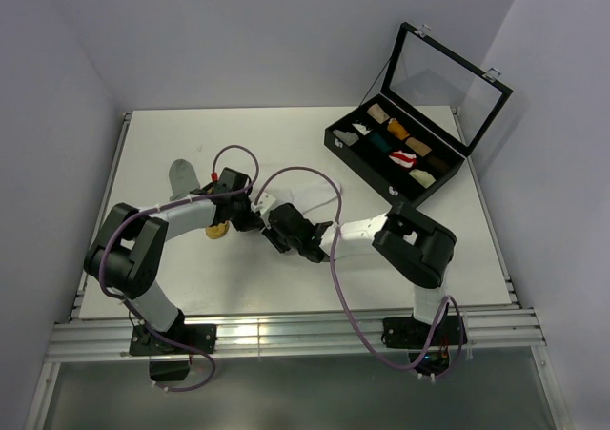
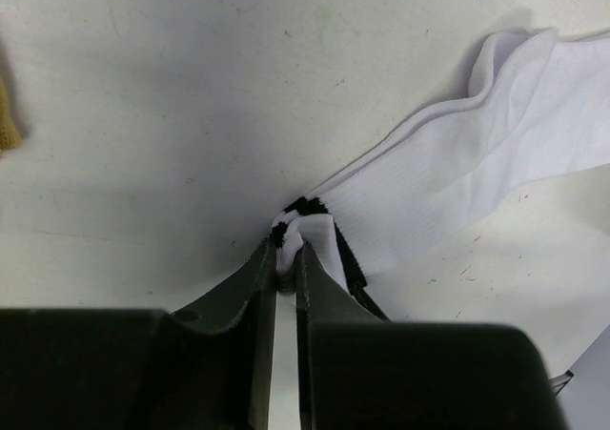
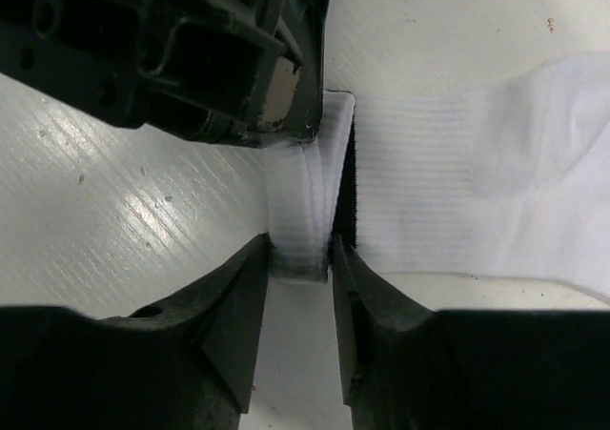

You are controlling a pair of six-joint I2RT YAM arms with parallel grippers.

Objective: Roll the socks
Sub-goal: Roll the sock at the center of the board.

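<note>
One white sock (image 2: 477,153) — cuff in left fingers (image 2: 243,301), foot trailing away

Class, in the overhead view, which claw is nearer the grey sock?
Left. The left claw, shut on the white sock, sits to the right of the grey sock; the right claw meets it from farther right.

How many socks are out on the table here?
3. Grey sock: beyond the left arm. Mustard sock: half under that arm. White sock: mid-table, cuff in both jaws. More may be hidden.
</note>
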